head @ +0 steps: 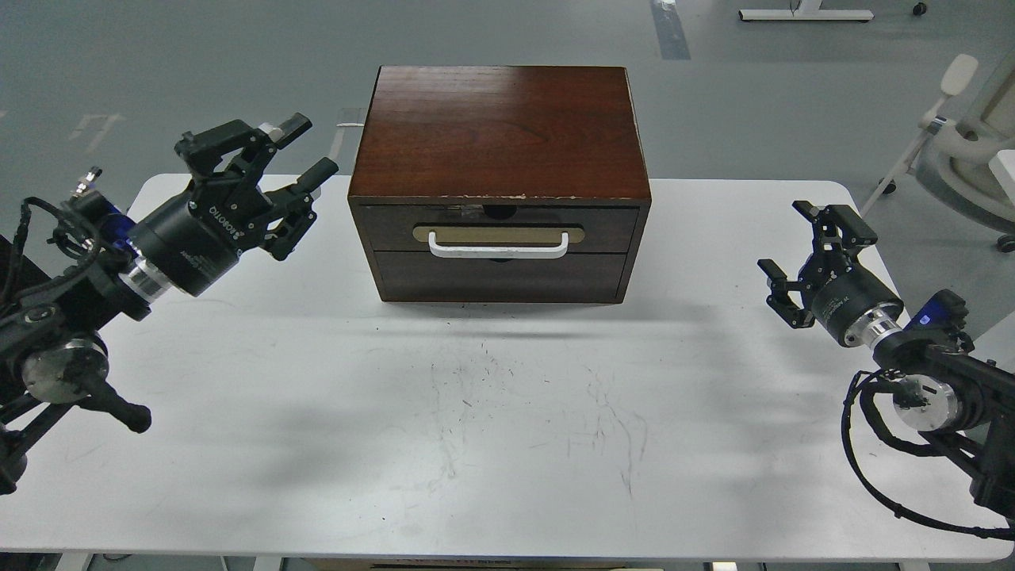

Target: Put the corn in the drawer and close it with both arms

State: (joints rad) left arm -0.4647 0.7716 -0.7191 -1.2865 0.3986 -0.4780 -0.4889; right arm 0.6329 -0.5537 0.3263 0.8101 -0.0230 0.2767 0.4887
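The dark brown cabinet [498, 135] stands at the back middle of the white table [507, 412]. Its drawer [498, 228], with a white bar handle [498, 246] on a tan plate, sits flush and shut. The corn is out of view. My left gripper [273, 170] is open and empty, raised to the left of the cabinet and apart from it. My right gripper [805, 254] is open and empty at the right side of the table, well clear of the cabinet.
A plain lower panel [499, 277] lies under the drawer. Grey floor lies beyond the table. A white chair [967, 135] stands at the far right. A white stand base [805, 13] shows at the top.
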